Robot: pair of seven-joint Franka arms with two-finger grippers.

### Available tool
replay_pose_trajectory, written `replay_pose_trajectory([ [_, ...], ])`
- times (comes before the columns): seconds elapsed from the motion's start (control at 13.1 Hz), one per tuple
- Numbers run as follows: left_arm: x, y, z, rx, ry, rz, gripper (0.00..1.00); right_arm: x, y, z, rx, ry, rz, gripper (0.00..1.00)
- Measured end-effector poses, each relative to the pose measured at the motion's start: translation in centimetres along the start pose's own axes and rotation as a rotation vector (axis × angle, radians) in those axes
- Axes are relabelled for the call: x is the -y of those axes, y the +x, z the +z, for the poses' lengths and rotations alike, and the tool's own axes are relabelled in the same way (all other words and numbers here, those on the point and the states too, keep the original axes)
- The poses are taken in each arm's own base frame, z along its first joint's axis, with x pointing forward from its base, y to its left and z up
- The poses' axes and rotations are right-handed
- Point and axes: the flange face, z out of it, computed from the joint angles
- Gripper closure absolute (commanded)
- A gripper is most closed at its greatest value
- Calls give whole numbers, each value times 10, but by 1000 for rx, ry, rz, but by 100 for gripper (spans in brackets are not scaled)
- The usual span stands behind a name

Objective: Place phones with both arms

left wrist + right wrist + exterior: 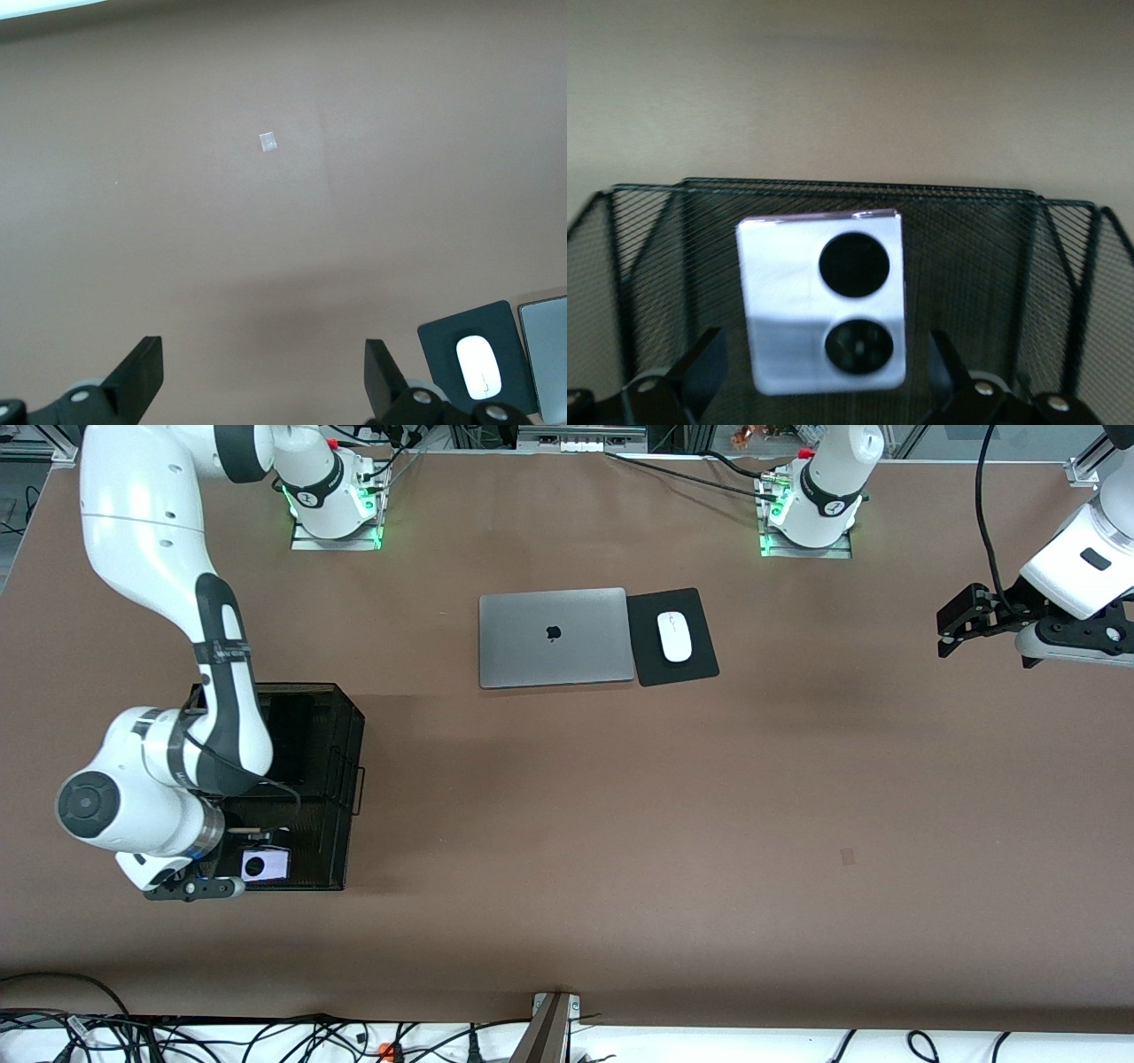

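The right claw [824,390] is down inside a black wire basket [341,797] at the right arm's end of the table [567,824]. Its two fingers [700,363] stand apart on each side of the lavender-white phone [822,301] and do not seem to press on it, so this claw is open. The phone has two black circles and sits in the basket near the wall that is closest to the front camera; in the front view it appears as a small pale square [266,864] just beside the arm's wrist. The arm covers much of the basket, so I cannot tell what else lies inside.

The left claw [952,624] hangs in the air over the bare table at the left arm's end, waiting. Its fingers [142,372] are wide apart and hold nothing.

Near the middle of the table lies a closed grey laptop [555,638]. Just beside it, toward the left arm's end, a white mouse [675,637] rests on a black mouse pad [695,607].
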Motion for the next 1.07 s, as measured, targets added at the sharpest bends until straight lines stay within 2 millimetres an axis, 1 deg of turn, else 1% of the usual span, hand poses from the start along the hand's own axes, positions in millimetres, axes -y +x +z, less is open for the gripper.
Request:
replay_pose_trajectory([
  [0.15, 0, 0, 0, 0, 0, 0, 0, 0, -8, -44, 28, 16, 3, 0],
  [0.31, 0, 0, 0, 0, 0, 0, 0, -5, -22, -98, 43, 14, 10, 0],
  [0.46, 0, 0, 0, 0, 0, 0, 0, -11, -44, -148, 28, 3, 16, 0],
  [0.54, 0, 0, 0, 0, 0, 0, 0, -13, -59, -169, 21, 4, 13, 0],
  [0.69, 0, 0, 0, 1, 0, 0, 0, -17, -91, -203, 10, 4, 13, 0],
  [0.84, 0, 0, 0, 1, 0, 0, 0, -24, -123, -229, 15, 4, 16, 0],
  [0.92, 0, 0, 0, 1, 0, 0, 0, -28, -136, -242, 22, 2, 17, 0],
  [1.07, 0, 0, 0, 1, 0, 0, 0, -37, -154, -264, 25, -9, 21, 0],
])
